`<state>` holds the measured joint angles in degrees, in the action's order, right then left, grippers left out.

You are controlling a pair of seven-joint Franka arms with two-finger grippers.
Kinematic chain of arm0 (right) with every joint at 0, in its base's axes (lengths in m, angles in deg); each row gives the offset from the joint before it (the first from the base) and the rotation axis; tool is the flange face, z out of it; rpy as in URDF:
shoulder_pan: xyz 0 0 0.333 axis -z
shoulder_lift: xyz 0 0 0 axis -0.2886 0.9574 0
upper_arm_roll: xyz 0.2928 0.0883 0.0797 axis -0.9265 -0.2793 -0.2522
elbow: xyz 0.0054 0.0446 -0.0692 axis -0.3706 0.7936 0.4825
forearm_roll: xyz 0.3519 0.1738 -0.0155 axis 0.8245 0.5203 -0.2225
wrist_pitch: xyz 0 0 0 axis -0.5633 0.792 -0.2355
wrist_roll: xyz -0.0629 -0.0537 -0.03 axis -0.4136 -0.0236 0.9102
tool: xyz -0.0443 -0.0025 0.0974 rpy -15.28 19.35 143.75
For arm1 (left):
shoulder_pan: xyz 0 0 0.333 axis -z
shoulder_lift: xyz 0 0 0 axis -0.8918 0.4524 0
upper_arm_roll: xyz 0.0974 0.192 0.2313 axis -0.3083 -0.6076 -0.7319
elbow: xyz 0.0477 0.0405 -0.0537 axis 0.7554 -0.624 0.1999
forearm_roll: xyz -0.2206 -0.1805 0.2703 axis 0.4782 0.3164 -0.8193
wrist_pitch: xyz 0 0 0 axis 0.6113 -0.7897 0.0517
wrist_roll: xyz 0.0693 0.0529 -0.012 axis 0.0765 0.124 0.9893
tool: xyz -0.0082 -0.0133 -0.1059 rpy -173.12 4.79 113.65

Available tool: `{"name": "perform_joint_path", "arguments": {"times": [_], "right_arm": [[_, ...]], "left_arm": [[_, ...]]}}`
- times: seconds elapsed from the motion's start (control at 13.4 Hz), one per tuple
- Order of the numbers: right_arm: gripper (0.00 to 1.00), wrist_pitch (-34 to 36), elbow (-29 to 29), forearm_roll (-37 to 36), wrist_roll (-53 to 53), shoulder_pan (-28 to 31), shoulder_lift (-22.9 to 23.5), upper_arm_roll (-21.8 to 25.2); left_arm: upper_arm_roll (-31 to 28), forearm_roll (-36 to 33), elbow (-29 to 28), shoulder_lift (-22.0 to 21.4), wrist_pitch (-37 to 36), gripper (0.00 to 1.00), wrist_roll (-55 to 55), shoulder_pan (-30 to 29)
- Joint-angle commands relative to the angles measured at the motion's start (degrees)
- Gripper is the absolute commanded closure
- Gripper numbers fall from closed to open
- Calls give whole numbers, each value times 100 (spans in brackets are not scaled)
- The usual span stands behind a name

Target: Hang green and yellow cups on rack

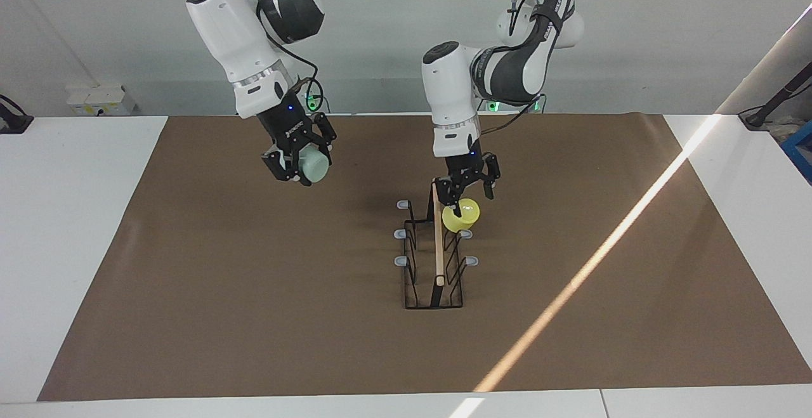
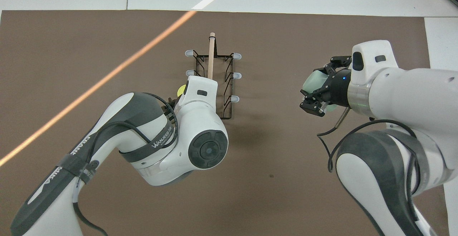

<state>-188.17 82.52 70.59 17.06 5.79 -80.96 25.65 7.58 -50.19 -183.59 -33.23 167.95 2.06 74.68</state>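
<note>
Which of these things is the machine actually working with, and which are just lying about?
Part of the job:
- yellow cup, on the rack's prong nearest the robots, under the left gripper
- green cup, held in the air by the right gripper
- rack

Just there:
- brown mat covering the table
- a white box at the table's edge
</note>
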Motion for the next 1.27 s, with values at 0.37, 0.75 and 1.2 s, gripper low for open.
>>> {"name": "perform_joint_path", "arguments": {"times": [0.37, 0.75, 1.2], "right_arm": [[100, 851, 274, 2874, -3032, 518, -383, 40], [100, 1336, 739, 4739, -4070, 922, -743, 49], [100, 1293, 1540, 7769, -5547, 862, -920, 40]], "left_arm": [[-1196, 1921, 222, -471, -525, 6, -3538, 46], [-2303, 2958, 239, -857, -1009, 6, -6025, 133], [-2850, 3549, 1045, -920, -2325, 7, -8278, -270]]}}
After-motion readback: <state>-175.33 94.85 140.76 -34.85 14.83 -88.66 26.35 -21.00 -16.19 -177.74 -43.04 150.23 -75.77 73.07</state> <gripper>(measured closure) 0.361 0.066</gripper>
